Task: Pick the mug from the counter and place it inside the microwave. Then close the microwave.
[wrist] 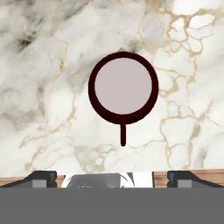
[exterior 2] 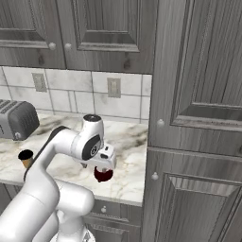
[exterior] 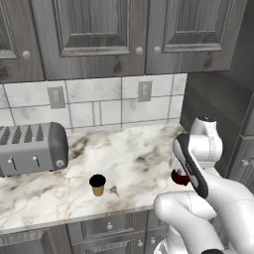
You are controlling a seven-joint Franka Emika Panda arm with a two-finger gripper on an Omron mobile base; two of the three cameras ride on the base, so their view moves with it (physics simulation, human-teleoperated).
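The dark red mug (wrist: 123, 89) stands upright on the marble counter (wrist: 48, 100), pale inside facing up, its handle toward the bottom of the hand view. My gripper (wrist: 113, 177) hovers straight above it, open, fingertips (wrist: 43, 177) spread wide and apart from the mug. In the right base view the mug (exterior 2: 103, 175) sits just under the gripper (exterior 2: 101, 165), near the counter's (exterior 2: 125, 142) right end. From the left base, the arm hides part of the mug (exterior: 179, 177). The microwave is out of view.
A black-and-tan cup (exterior: 97, 184) stands near the counter's front edge, left of the mug. A silver toaster (exterior: 32, 147) sits at the far left. Tall grey cabinets (exterior 2: 198, 142) wall the counter's right end, and upper cabinets (exterior: 99, 34) hang overhead.
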